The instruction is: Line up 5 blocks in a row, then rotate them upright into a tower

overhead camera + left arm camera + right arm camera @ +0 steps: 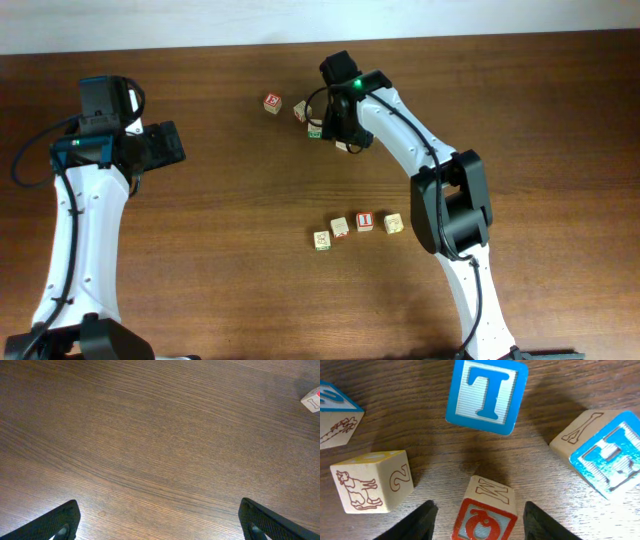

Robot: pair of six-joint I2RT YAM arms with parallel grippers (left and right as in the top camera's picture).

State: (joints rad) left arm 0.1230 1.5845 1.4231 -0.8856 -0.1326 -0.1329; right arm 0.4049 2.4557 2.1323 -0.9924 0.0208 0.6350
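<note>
My right gripper is open, low over the table, with one finger on each side of a block that has a red-framed face and an M on top. A gap shows on both sides of it. Around it lie a blue T block, a blue-faced block at right and a beige block marked 2 at left. In the overhead view this gripper is at the far middle of the table. My left gripper hangs wide open over bare wood at the left.
A red-faced block lies left of the right gripper and also shows as a red-and-white block in the left wrist view. A row of several blocks lies nearer the table's front. Another block sits at the far left of the right wrist view.
</note>
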